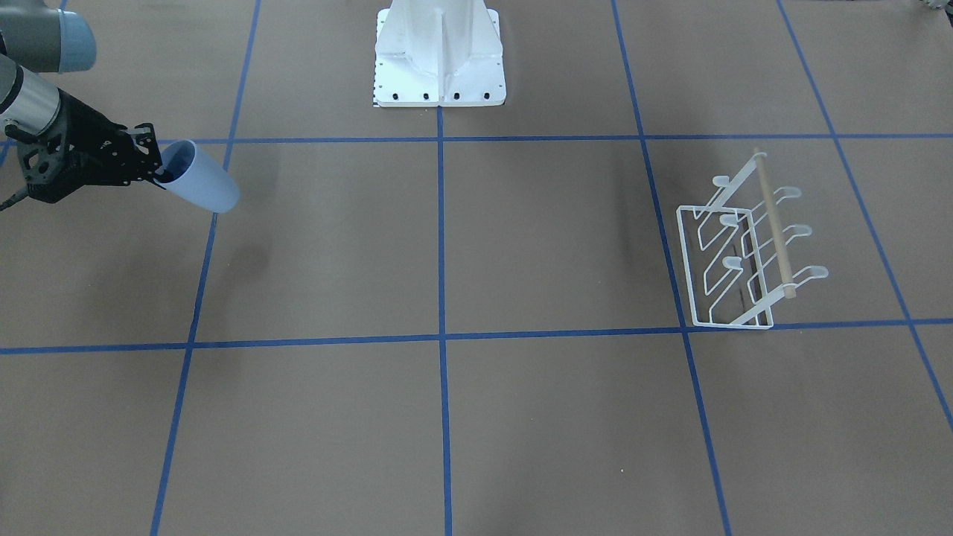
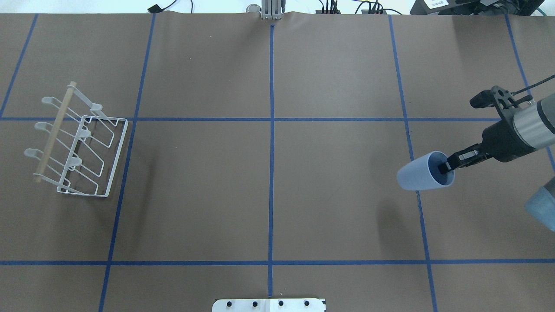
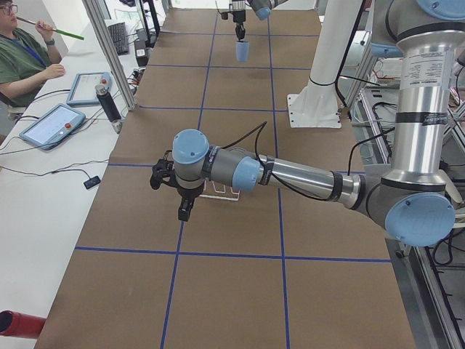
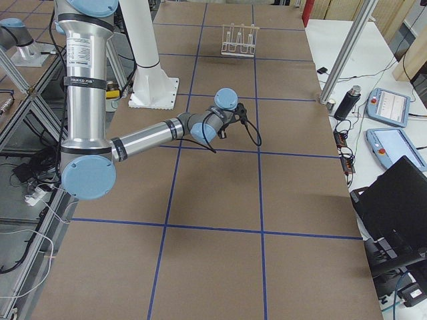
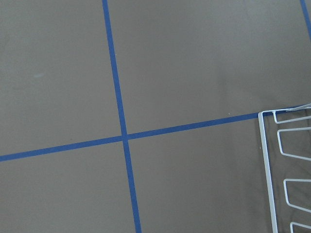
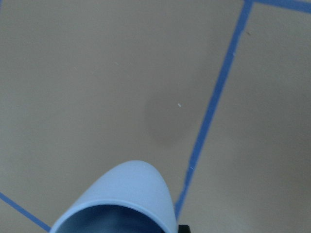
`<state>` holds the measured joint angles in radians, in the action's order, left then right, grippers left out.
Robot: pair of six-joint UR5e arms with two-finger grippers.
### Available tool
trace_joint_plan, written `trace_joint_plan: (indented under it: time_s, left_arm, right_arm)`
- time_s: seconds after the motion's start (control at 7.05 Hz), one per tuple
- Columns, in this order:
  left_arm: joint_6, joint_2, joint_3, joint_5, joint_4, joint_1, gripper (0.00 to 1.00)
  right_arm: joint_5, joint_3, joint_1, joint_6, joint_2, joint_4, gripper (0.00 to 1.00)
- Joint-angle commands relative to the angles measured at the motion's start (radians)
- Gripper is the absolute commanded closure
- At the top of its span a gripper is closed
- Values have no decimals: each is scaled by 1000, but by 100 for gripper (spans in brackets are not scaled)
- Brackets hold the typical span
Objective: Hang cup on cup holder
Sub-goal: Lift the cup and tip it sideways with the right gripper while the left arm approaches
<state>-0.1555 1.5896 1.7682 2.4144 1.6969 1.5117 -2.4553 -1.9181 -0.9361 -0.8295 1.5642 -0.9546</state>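
Observation:
The light blue-grey cup point(image 2: 419, 174) hangs tilted above the table at the right of the overhead view, mouth toward my right gripper point(image 2: 446, 167). That gripper is shut on the cup's rim, one finger inside. The same grip shows in the front view, cup point(image 1: 202, 184) and gripper point(image 1: 158, 173), and the cup's rim fills the bottom of the right wrist view point(image 6: 124, 194). The white wire cup holder point(image 2: 54, 130) stands at the far left with bare prongs point(image 1: 774, 223); its base shows in the left wrist view point(image 5: 265, 160). My left gripper point(image 3: 183, 212) hovers by the holder point(image 3: 220, 191); I cannot tell if it is open.
The white robot base point(image 1: 439, 59) stands at mid table on the robot's side. Blue tape lines grid the brown table point(image 2: 271, 182). An operator point(image 3: 22, 58) with tablets sits beyond the far edge.

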Motion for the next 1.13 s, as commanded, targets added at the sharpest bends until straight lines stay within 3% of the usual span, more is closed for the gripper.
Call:
trace_joint_plan:
  time_s: [0.0, 0.43, 0.57, 0.85, 0.99]
  left_arm:
    - [-410, 13, -15, -5, 291, -115, 1]
    - [-924, 35, -38, -12, 691, -240, 1]
    - [-1113, 88, -36, -14, 761, -286, 2]
    - [-1530, 240, -32, -14, 912, -382, 2]
    - [-1640, 315, -30, -21, 914, -416, 2]
  right_arm:
    - [53, 21, 6, -363, -130, 227, 100]
    - [192, 11, 52, -731, -133, 605, 100]
    - [238, 8, 74, -793, -132, 681, 100]
    - [248, 8, 94, -941, -136, 858, 100]
    - [254, 10, 97, -986, -136, 934, 100]
